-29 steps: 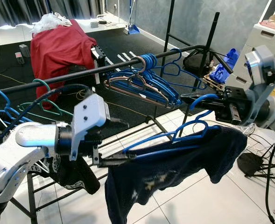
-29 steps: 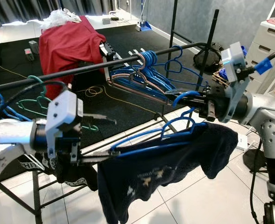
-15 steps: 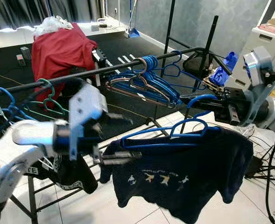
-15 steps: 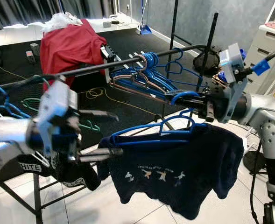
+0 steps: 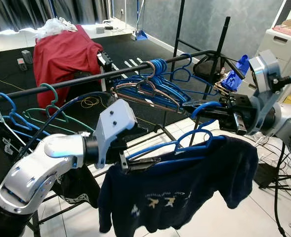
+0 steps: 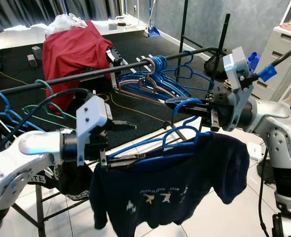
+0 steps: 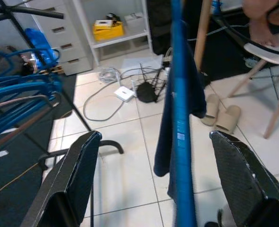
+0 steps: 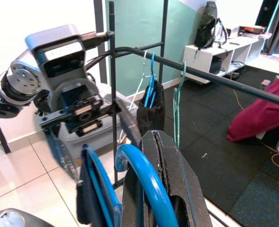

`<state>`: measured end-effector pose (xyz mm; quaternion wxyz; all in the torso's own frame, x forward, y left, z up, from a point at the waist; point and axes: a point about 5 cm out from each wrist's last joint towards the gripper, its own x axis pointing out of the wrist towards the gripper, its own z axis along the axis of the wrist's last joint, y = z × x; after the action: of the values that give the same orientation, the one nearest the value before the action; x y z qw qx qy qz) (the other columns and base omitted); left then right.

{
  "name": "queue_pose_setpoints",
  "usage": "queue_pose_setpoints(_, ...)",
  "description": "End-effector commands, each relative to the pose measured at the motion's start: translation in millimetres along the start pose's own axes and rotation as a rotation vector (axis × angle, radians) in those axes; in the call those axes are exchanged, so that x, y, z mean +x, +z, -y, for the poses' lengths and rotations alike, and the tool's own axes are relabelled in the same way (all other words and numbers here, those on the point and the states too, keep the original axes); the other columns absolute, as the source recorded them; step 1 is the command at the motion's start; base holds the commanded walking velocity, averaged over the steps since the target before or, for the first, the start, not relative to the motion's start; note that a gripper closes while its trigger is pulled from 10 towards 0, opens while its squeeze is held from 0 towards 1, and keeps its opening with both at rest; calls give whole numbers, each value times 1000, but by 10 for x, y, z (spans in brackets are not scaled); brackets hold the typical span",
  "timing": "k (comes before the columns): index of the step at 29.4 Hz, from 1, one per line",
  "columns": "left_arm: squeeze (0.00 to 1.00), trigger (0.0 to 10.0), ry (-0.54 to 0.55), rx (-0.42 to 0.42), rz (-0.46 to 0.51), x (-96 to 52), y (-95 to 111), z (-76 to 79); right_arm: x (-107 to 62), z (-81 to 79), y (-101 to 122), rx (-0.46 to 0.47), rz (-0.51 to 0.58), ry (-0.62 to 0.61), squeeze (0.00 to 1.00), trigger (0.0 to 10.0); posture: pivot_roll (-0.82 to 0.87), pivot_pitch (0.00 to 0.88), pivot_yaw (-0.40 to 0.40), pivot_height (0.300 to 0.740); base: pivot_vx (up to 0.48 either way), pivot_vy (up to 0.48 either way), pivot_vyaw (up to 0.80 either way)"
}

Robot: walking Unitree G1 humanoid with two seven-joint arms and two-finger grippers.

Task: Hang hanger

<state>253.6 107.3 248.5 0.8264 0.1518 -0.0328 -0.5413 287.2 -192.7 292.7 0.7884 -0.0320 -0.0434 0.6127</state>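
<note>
2 pincers: right (image 6: 192, 104) clamped on blue hanger (image 6: 180, 134) hook, left (image 5: 144, 148) wide, before crowded rail (image 5: 150, 65).

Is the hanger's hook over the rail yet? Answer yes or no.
No: the right hand holds the blue hook in front of the rail, not over it.

a bare stretch of rail (image 5: 81, 80) lies open between the teal hangers (image 5: 49, 111) and the blue hanger cluster (image 5: 157, 84).
</note>
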Motion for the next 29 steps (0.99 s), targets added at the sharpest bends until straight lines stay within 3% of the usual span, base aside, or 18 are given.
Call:
queue_pose_setpoints(1,0,10000,46,1,8,-39,41,-79,41,-37,80,-31,19,30,0,10000,-28,0,-11,740,0,0,0)
queue_pose_setpoints(6,0,10000,-16,-16,5,-2,15,28,53,-34,80,-34,23,28,0,10000,-28,0,-11,740,0,0,0)
queue_pose_setpoints(7,0,8784,-65,-34,3,11,2,106,51,-31,85,-36,24,26,0,10000,-28,0,-11,740,0,0,0)
queue_pose_setpoints(9,0,8784,-84,-39,1,13,-2,135,50,-29,88,-36,25,24,0,10000,-28,0,-11,740,0,0,0)
queue_pose_setpoints(10,0,6549,-93,-45,1,21,-6,156,50,-29,88,-37,25,23,0,10000,-28,0,-11,740,0,0,0)
queue_pose_setpoints(12,0,6549,-113,-56,-1,29,-16,192,49,-27,89,-38,25,21,0,10000,-28,0,-11,740,0,0,0)
queue_pose_setpoints(13,0,7333,-152,-67,-3,34,-25,253,46,-24,91,-39,24,19,0,10000,-30,0,-12,740,0,0,0)
queue_pose_setpoints(14,0,7333,-179,-74,-5,38,-31,296,45,-22,92,-40,23,17,0,10000,-30,0,-12,740,0,0,0)
queue_pose_setpoints(15,0,6471,-186,-80,-8,48,-41,316,42,-19,93,-40,22,15,0,10000,-30,0,-12,740,0,0,0)
queue_pose_setpoints(17,0,6471,-186,-82,-9,56,-47,322,41,-18,93,-41,22,14,0,10000,-30,0,-12,740,0,0,0)
queue_pose_setpoints(18,0,4784,-173,-85,-8,69,-48,310,42,-18,95,-41,23,13,0,10000,-29,0,-13,740,0,0,0)
queue_pose_setpoints(20,0,4784,-173,-85,-8,69,-48,310,42,-18,95,-41,23,13,0,10000,-29,0,-13,740,0,0,0)
queue_pose_setpoints(21,0,588,-162,-88,-4,88,-45,298,42,-17,97,-42,24,12,0,10000,-29,0,-13,740,0,0,0)
queue_pose_setpoints(22,0,0,-161,-93,-3,112,-46,303,46,-16,100,-43,25,11,0,10000,-27,0,-10,740,0,0,0)
queue_pose_setpoints(29,0,0,-145,-111,8,178,-41,314,52,-15,109,-46,30,8,0,10000,-29,0,-8,740,0,0,0)
